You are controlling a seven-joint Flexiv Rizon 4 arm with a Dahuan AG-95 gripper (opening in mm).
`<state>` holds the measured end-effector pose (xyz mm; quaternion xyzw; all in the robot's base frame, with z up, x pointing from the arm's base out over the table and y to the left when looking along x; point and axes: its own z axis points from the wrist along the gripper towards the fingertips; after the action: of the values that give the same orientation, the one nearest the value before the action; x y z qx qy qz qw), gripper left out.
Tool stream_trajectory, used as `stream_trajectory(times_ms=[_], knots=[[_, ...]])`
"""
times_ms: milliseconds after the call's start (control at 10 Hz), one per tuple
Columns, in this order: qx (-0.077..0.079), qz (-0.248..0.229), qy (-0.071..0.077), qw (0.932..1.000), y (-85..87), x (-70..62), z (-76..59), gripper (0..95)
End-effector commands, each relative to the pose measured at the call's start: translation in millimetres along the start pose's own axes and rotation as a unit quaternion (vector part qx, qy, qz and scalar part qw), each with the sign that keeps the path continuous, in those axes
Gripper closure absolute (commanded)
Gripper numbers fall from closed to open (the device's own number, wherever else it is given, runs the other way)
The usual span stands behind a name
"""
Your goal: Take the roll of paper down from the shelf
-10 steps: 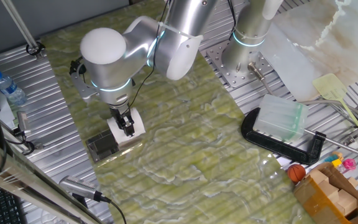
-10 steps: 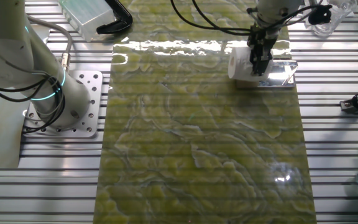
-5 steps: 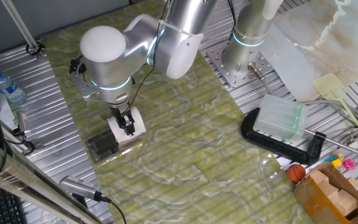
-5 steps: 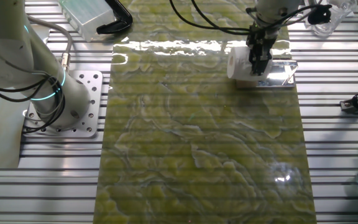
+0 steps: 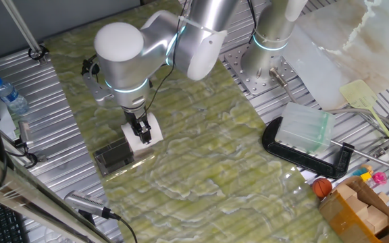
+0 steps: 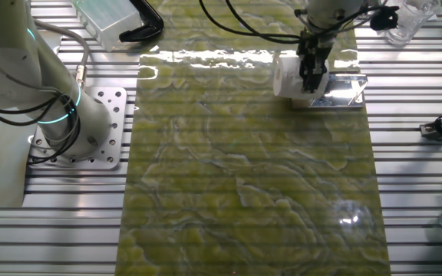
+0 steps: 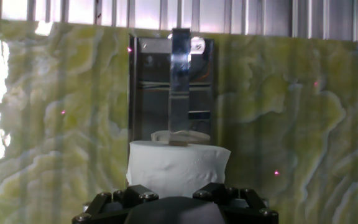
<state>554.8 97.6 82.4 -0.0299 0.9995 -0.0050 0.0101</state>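
Green marbled matting covers the table (image 5: 201, 162), and on it the roll of paper (image 6: 287, 74) has shifted sideways since a moment ago, still hanging over the edge of the shelf (image 6: 342, 90). The gripper (image 5: 140, 131) stays clenched on the roll, fingers pinching its wall. In the hand view the shelf's dark top (image 7: 171, 87) lies bare beyond the roll (image 7: 178, 168). Judging by this, what remains is lowering it to the mat.

one roll of paper (image 5: 145, 128), one shelf (image 5: 112, 156)
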Motion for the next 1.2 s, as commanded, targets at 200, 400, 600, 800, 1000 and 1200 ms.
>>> stream_trajectory(times_ms=[200, 400, 600, 800, 1000, 1200], knots=[[0.001, 0.000, 0.004, 1.0000, 0.7, 4.3, -0.3, 95.0], [0.001, 0.002, 0.011, 0.9999, -0.7, 8.9, -0.2, 95.0], [0.001, 0.000, 0.012, 0.9999, -3.9, 18.7, 1.7, 95.0], [0.003, -0.001, 0.018, 0.9998, -5.8, 23.7, -0.6, 95.0], [0.002, 0.000, 0.026, 0.9997, -6.7, 25.1, -3.1, 95.0], [0.001, 0.005, 0.049, 0.9988, -7.5, 26.5, -3.9, 95.0]])
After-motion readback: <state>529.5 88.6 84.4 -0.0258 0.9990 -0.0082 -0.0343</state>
